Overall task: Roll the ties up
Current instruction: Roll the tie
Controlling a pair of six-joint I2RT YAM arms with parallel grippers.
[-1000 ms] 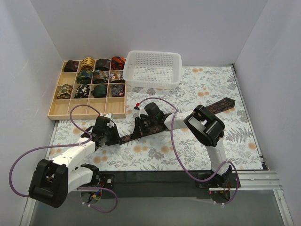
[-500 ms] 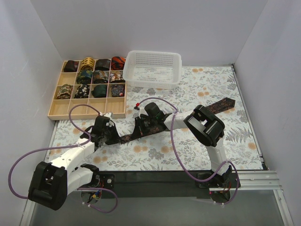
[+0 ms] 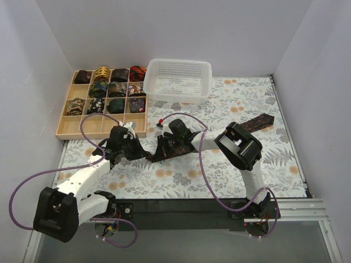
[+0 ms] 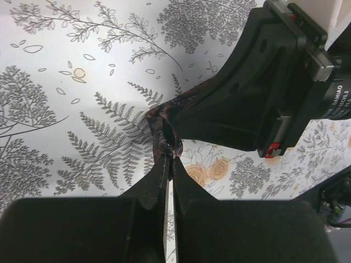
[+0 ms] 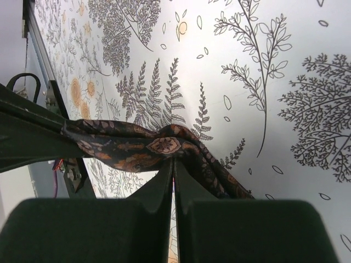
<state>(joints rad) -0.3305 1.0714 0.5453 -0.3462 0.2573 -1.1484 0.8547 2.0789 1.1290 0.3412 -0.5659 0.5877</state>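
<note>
A dark brown-maroon tie with reddish print lies as a long strip across the floral cloth; its wide end lies at the right. My left gripper is shut on the narrow end of the tie, which bunches at the fingertips. My right gripper is shut on the same tie a little further along; the fabric folds over its fingertips. The two grippers stand close together, tips almost meeting. Several rolled ties sit in a wooden tray.
The gridded wooden tray stands at the back left, its front row of cells bare. A white mesh basket stands at the back centre. White walls close the sides and back. Purple cables loop above both arms.
My left gripper has moved right and a little away from me with the tie's narrow end, closing on the right gripper. The right arm has barely moved.
</note>
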